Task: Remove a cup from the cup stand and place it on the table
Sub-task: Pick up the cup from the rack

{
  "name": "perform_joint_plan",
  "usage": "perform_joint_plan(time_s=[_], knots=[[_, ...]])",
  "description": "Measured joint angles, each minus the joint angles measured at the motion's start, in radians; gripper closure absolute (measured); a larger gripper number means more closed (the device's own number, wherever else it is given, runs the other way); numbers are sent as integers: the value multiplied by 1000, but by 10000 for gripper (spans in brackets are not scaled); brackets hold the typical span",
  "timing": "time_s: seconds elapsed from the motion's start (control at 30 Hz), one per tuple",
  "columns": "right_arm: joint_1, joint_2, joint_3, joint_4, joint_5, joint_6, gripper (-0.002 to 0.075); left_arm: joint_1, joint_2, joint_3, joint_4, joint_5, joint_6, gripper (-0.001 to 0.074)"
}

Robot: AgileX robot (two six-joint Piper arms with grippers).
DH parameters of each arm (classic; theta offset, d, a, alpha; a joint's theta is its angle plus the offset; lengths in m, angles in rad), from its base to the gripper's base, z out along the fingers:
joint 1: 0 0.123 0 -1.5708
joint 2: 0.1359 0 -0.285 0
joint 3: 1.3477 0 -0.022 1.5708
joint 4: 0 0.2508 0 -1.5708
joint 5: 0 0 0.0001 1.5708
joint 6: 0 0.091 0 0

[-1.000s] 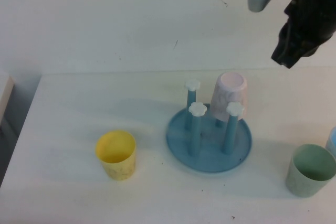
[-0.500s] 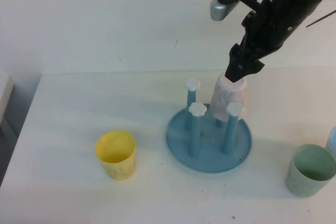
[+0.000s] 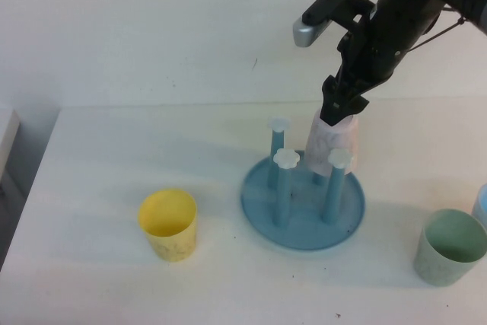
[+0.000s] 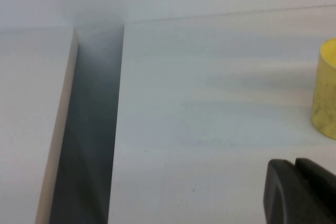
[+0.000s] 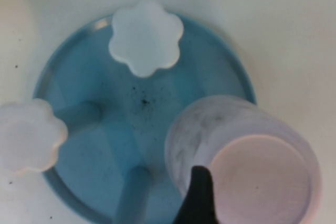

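Note:
The pale pink cup (image 3: 331,138) sits upside down on a back peg of the blue cup stand (image 3: 303,211), which stands on the white table (image 3: 114,150). My right gripper (image 3: 340,108) has come down from above onto the cup's upturned base. In the right wrist view one dark finger (image 5: 197,198) lies at the edge of the cup (image 5: 252,171); the other finger is out of frame. The stand's dish (image 5: 79,93) and white flower caps show below. My left gripper (image 4: 296,169) is shut and empty, low over the table's left part, outside the high view.
A yellow cup (image 3: 168,224) stands left of the stand and also shows in the left wrist view (image 4: 326,93). A pale green cup (image 3: 451,246) stands at the front right, with a pale blue thing (image 3: 481,203) at the right edge. A dark gap (image 4: 89,129) runs beside the table's left edge.
My right arm has swung in from the upper right and come down onto the top of the pink cup. The cup and the stand have not moved.

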Motion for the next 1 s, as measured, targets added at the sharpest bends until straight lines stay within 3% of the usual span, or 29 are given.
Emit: perform_joint_plan(time_s=[1.0], knots=[[0,48,-2,22,0,-12,155,0,0,0,0,0,2,738]])
